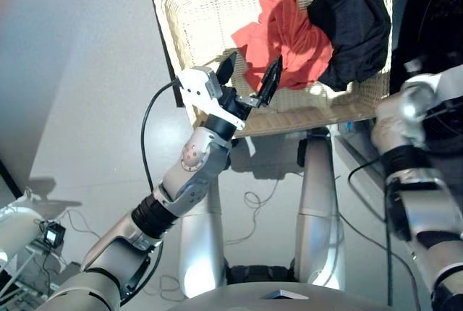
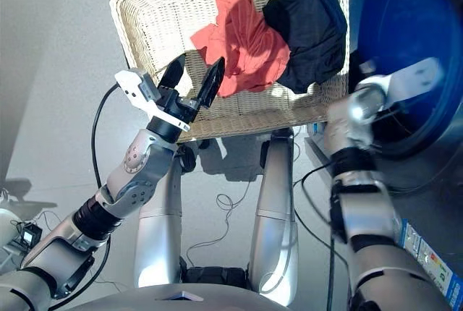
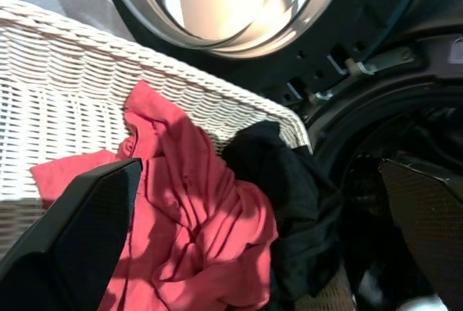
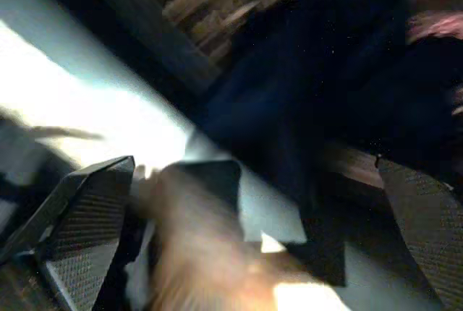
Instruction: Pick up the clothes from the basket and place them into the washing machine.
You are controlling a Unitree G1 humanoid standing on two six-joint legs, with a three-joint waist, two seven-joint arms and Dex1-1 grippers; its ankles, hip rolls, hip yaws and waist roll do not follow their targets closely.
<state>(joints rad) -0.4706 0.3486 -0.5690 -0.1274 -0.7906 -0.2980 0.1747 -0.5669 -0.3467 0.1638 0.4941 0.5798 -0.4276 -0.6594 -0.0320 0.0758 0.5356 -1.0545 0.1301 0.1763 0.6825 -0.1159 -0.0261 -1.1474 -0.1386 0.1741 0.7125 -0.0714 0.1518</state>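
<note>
The left hand (image 1: 252, 76), two black tapered fingers spread apart and empty, hovers at the near rim of the shallow cream-white woven wicker basket (image 1: 189, 14), just short of the crumpled orange-red fabric garment (image 1: 286, 36). That garment lies in the basket's middle, its soft folds touching the black fabric garment (image 1: 354, 22) heaped against the corner nearest the large dark grey front-loading washing machine (image 3: 405, 108). No navy piece shows in the basket.

The right hand (image 4: 253, 231) has its ribbed finger pads well apart; the wrist view shows dark blurred surfaces beyond, and I cannot tell what lies there.

The step in hand looks like reaching for the orange-red piece. Next, the left hand should descend into the loose folds and close on a bunched ridge, since limp cloth slips from a shallow pinch.
</note>
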